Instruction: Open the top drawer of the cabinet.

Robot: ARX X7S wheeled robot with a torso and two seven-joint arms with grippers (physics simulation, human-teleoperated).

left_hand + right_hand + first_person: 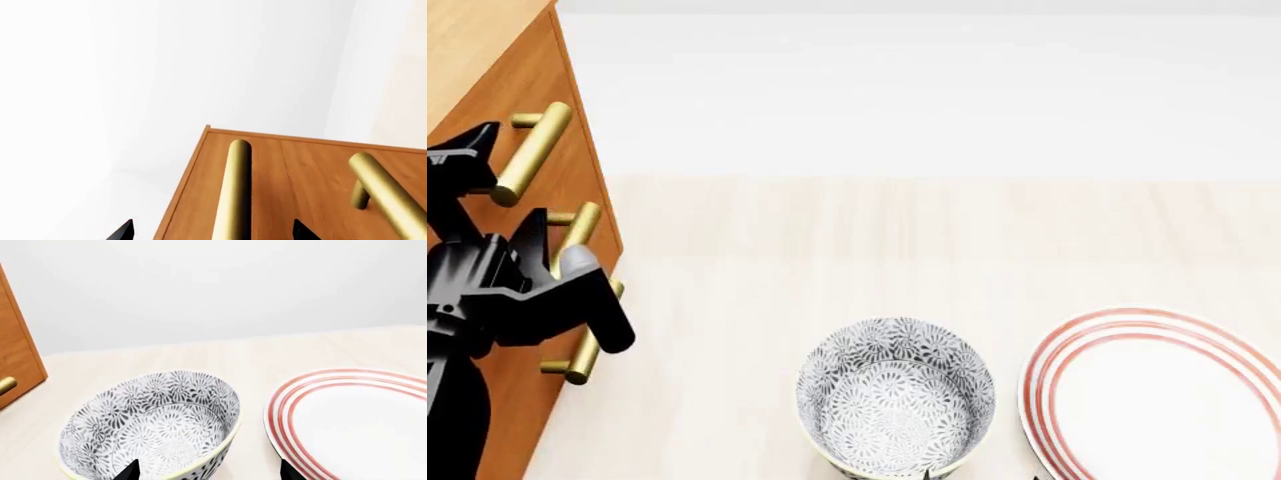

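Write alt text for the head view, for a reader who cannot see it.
The robot's black left gripper reaches toward the brass bar handles of an orange-brown wooden cabinet at the left edge. On the pale wooden surface in front sit a grey flower-patterned bowl and a white red-ringed plate.

No legible text, label, brand, number or sign is presented in any of the three views. The patterned bowl (894, 398) is decorated with a grey floral motif and a thin yellow-green band along its rim, and the plate (1158, 395) is ringed with plain red bands. The cabinet (507, 75) front and its brass handles (235, 190) are left unmarked.
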